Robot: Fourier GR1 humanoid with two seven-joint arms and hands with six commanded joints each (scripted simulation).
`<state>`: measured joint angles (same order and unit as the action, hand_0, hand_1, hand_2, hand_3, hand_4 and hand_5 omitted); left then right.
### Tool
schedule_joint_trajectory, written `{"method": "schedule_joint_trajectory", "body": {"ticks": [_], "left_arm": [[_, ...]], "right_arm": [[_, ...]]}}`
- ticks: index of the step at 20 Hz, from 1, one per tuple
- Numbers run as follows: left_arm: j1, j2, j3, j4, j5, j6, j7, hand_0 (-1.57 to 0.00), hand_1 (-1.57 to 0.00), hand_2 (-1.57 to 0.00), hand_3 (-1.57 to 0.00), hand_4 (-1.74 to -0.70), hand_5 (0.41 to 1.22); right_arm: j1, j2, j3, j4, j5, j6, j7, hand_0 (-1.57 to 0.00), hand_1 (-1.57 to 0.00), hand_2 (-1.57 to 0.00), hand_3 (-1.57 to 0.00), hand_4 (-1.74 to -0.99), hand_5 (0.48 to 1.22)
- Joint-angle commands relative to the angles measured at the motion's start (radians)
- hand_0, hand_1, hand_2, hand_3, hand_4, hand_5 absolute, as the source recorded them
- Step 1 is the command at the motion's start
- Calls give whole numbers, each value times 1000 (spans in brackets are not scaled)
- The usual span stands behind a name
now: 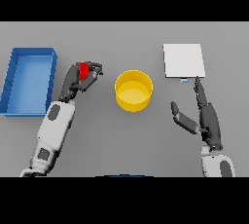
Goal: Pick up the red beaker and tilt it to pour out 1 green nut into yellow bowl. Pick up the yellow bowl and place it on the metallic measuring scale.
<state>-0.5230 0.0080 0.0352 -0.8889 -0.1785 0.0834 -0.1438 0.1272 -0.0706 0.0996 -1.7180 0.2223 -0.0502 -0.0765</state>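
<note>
The red beaker (83, 70) is at the left of the table, mostly hidden inside my left hand (80, 78), whose fingers are curled round it. The yellow bowl (133, 90) stands at the middle of the table, to the right of that hand and apart from it. I cannot see a green nut. The metallic measuring scale (183, 60) lies flat at the back right. My right hand (204, 113) is open with straight fingers, in front of the scale, its fingertips close to the scale's front edge.
A blue tray (29, 80) lies at the far left, beside my left arm.
</note>
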Motion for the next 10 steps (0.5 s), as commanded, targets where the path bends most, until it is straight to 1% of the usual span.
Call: {"method": "schedule_joint_trajectory", "body": {"ticks": [1,2,3,4,5,6,7,9,10], "left_arm": [[9,-2,-2,-13,-1,-4,12,-1333,-1343,-1351,-1265,-1523,1148],[0,6,7,-12,-1,-4,36,-1380,-1388,-1395,-1326,-1505,1162],[3,-3,7,-4,-2,12,12,-1419,-1425,-1430,-1375,-1552,1159],[7,-6,10,-8,13,11,-10,-1449,-1454,-1458,-1414,-1590,1151],[-3,-12,18,-7,27,21,-15,-1473,-1477,-1481,-1446,-1620,1140],[-9,-12,23,-18,40,31,-21,-1493,-1496,-1499,-1471,-1644,1132],[0,-12,27,-42,57,31,-41,-1509,-1511,-1513,-1491,-1664,1128],[8,-12,15,-86,60,51,-35,-1531,-1533,-1534,-1520,-1692,1118],[14,-10,-1,-119,53,57,-17,-1539,-1540,-1542,-1530,-1701,1114]], "right_arm": [[6,2,0,-4,-3,0,-3,1,1,1,1,-1259,646],[15,6,3,-2,1,-3,-15,1,1,1,1,-1257,645],[7,7,3,2,1,-3,-11,1,1,1,1,-1258,644],[8,10,7,-12,1,-3,-5,1,1,1,1,-1257,643],[1,8,-1,-1,-6,-2,-1,1,1,1,1,-1260,643],[20,8,7,-8,-1,1,-30,1,1,1,1,-1262,646],[17,8,10,-10,13,-8,-19,1,1,1,1,-1258,646],[13,1,7,-6,17,-8,-19,1,1,1,1,-1259,647],[13,3,11,-3,25,-12,-21,1,1,1,1,-1259,649]]}}
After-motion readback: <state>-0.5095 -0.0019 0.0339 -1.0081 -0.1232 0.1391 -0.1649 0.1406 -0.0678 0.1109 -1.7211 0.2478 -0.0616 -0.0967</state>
